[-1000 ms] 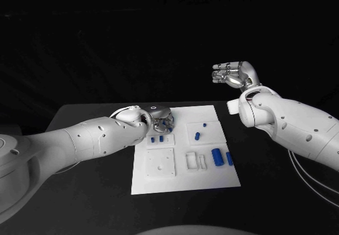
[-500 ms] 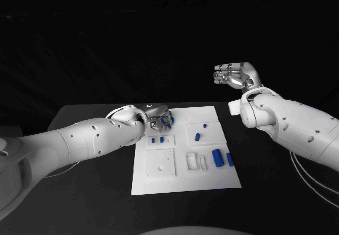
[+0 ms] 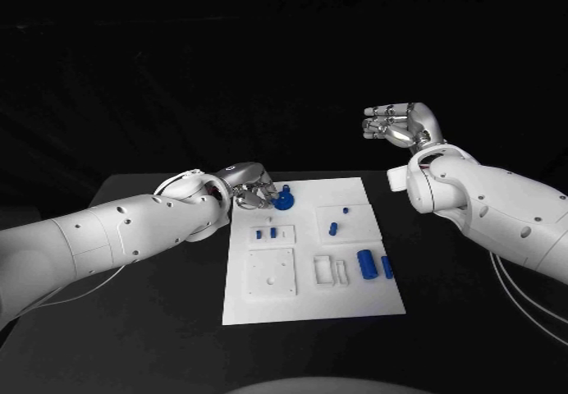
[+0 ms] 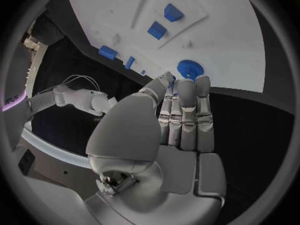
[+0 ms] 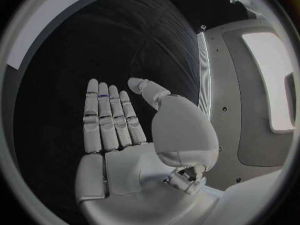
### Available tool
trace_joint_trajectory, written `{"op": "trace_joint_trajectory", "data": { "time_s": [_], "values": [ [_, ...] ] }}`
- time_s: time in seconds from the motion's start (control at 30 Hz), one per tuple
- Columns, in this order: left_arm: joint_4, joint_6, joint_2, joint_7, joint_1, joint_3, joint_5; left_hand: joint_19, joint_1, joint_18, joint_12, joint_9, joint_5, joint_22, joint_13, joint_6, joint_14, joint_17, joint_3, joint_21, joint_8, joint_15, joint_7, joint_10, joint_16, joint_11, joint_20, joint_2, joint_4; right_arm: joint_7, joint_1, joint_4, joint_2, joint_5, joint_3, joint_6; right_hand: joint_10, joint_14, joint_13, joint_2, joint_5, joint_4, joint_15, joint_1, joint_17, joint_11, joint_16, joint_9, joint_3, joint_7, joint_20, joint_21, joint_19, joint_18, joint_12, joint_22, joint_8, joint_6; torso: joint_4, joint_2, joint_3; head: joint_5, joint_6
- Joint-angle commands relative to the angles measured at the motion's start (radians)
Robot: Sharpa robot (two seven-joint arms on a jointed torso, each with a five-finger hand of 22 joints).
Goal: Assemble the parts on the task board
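Black tabletop [image 3: 142, 304] carries the white task board [image 3: 310, 287] at its middle, with small blue parts lying in and beside the board's recesses: a pair [image 3: 267, 233] in the upper left block, another [image 3: 332, 228] to its right, and two longer cylinders [image 3: 366, 264] near the right edge. Left hand [image 3: 252, 190] is over the board's far left corner, its fingertips [image 4: 185, 87] touching a round blue gear-like part [image 3: 284, 199]; in the left wrist view the toothed disc [image 4: 187, 69] sits just beyond the fingertips, at the board's edge, and the thumb comes in beside it. A small blue piece, not the gear, appears to be pinched, though whether it is lifted clear of the board cannot be told. Right hand [image 3: 396, 125] is raised well apart from the board, fingers extended and loosely together in the right wrist view, holding nothing. Judgement: the gear is likely light, rigid plastic, its toothed rim giving purchase, but it is small and could slip or tip; it is best held across the rim by opposing fingertips and kept level for seating.
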Motion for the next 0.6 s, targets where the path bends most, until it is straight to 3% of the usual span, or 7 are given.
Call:
{"op": "trace_joint_trajectory", "data": {
  "time_s": [0.03,0.3,0.6],
  "values": [
    [0.02,0.004,-0.009,-0.012,0.001,0.002,0.043,-0.009,-0.008,0.012,-0.003,0.0,0.005,0.021,0.0,-0.009,0.007,-0.001,0.006,0.002,0.003,0.001,-0.001,-0.008,0.007,-0.002,0.0,-0.001,0.004,0.009,0.0,-0.002,0.0,0.002,0.0,0.005,-0.005,-0.003,-0.001,-0.006,0.006,0.002,0.003,-0.004,-0.001,0.002,-0.003,-0.001,0.005,-0.001,-0.002,0.001,-0.006,-0.006,-0.007,-0.001,-0.001,-0.002,0.002,-0.001,-0.0016,0.002,0.0],
    [0.014,0.014,-0.017,-0.014,-0.002,-0.007,0.033,-0.009,-0.005,0.012,-0.003,0.0,0.006,0.021,0.0,-0.008,0.005,-0.001,0.008,0.002,0.003,0.001,-0.001,-0.008,0.007,-0.002,0.0,-0.003,0.003,0.01,0.0,-0.004,0.002,0.003,0.0,0.01,-0.003,-0.001,-0.001,-0.004,0.007,0.001,0.002,-0.003,-0.001,0.001,-0.003,-0.001,0.006,-0.001,-0.003,0.001,-0.005,-0.005,-0.006,-0.001,-0.001,0.0,0.0005,0.0,-0.0022,0.01,-0.002],
    [-0.016,0.02,-0.007,-0.013,-0.027,-0.016,0.024,-0.009,-0.003,0.013,-0.004,0.0,0.006,0.021,0.0,-0.012,0.005,-0.002,0.01,0.002,0.003,0.002,0.0,-0.011,0.007,0.0,0.0,-0.004,0.005,0.01,-0.001,-0.003,0.001,0.004,0.0,0.013,-0.001,0.0,-0.001,-0.003,0.008,0.0,0.002,-0.004,-0.001,0.001,-0.003,-0.001,0.007,-0.002,-0.003,0.002,-0.002,-0.005,-0.007,-0.001,-0.001,0.002,0.0001,0.0,-0.0013,0.012,-0.005]
  ]
}}
